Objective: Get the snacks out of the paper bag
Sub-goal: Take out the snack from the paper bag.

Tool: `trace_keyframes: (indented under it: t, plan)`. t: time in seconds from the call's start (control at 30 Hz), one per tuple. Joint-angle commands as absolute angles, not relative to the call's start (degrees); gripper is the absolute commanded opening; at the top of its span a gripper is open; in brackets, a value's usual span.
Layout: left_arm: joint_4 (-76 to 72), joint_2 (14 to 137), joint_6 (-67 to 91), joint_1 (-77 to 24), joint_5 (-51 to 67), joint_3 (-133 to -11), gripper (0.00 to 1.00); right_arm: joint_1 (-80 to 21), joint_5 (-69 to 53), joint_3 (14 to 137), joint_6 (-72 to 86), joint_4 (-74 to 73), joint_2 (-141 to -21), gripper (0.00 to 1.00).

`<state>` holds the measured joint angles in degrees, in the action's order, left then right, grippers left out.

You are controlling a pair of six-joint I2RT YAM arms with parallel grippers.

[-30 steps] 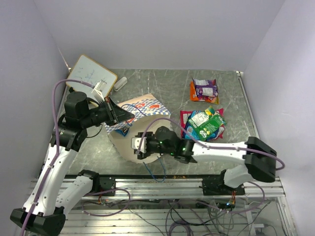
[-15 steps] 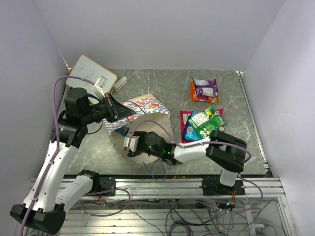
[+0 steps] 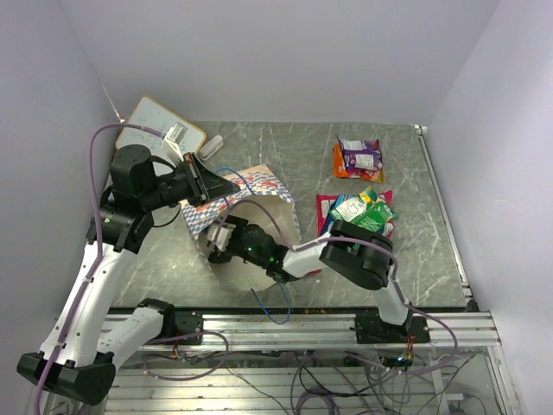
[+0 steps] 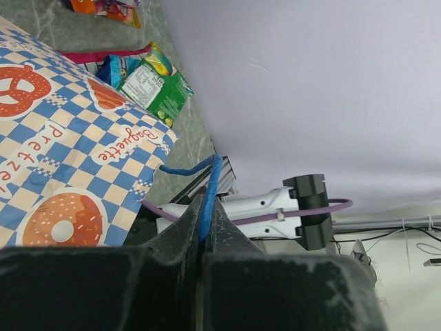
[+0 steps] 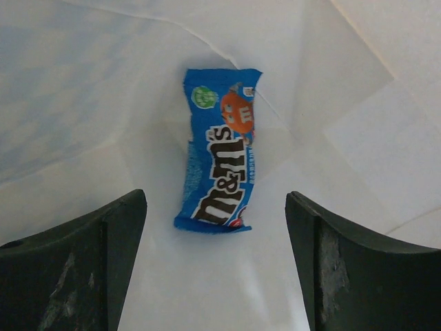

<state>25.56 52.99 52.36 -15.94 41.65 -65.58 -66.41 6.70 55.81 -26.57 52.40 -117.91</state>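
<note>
Tension on the handle (image 4: 209, 176) explained the left arm's pose: the left fingers (image 4: 180, 238) were pinched shut on that blue cord, lifting the upper side of the bag (image 3: 259, 183) so its mouth stood open toward the right arm. The bag itself lay on its side on the counter (image 3: 294, 147), which gave a level way in. The right fingers (image 5: 103, 234) were inside it, spread wide and holding nothing. A blue packet (image 5: 219, 179) lay flat on the pale paper lining just ahead of them, touching neither finger; the wide spread looked meant to straddle it before closing. Out on the counter, well apart from the bag, lay a purple packet (image 3: 359, 157) and a green packet (image 3: 373, 216) on a red-pink one (image 3: 326, 207), seemingly the place for unloaded snacks.
</note>
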Motion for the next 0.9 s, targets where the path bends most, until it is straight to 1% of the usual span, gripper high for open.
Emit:
trace_keyframes:
  t: [0.0, 0.1, 0.2, 0.27, 0.37, 0.47, 0.7, 0.73, 0.87]
  plan:
    - [22.86, 53.15, 53.66, -16.74, 44.44, -68.34, 0.07, -64.88, 8.03, 60.97, -25.54, 54.08, -122.23, 0.82]
    - [22.96, 53.25, 53.81, -17.02, 44.9, -68.82, 0.07, -64.35, 8.07, 63.93, -25.32, 52.78, -124.91, 0.82]
    - [23.99, 53.44, 53.5, -17.22, 44.9, -69.65, 0.07, -63.87, 10.99, 67.61, -23.95, 50.27, -127.7, 0.81]
    - [24.37, 53.52, 53.3, -17.31, 45.1, -70.14, 0.07, -63.19, 11.33, 70.52, -22.66, 47.04, -129.44, 0.77]
    - [26.27, 53.84, 52.14, -17.35, 44.74, -71.39, 0.07, -62.61, 12.08, 73.96, -21.59, 42.53, -131.45, 0.65]
    - [28.17, 54.18, 50.94, -17.4, 43.94, -72.35, 0.07, -62.5, 11.82, 74.29, -21.56, 41.84, -131.66, 0.46]
    - [28.09, 53.18, 51.05, -17.4, 39.17, -72.17, 0.07, -62.43, 10.22, 73.38, -21.92, 38.97, -128.01, 0.08]
    - [28.6, 53.15, 50.71, -17.4, 38.21, -72.35, 0.07, -62.48, 9.93, 72.82, -21.81, 38.72, -126.83, 0.06]
    - [30.59, 53.66, 48.96, -17.4, 34.31, -73.68, 0.07, -62.85, 8.61, 69.32, -20.95, 36.84, -121.25, 0.04]
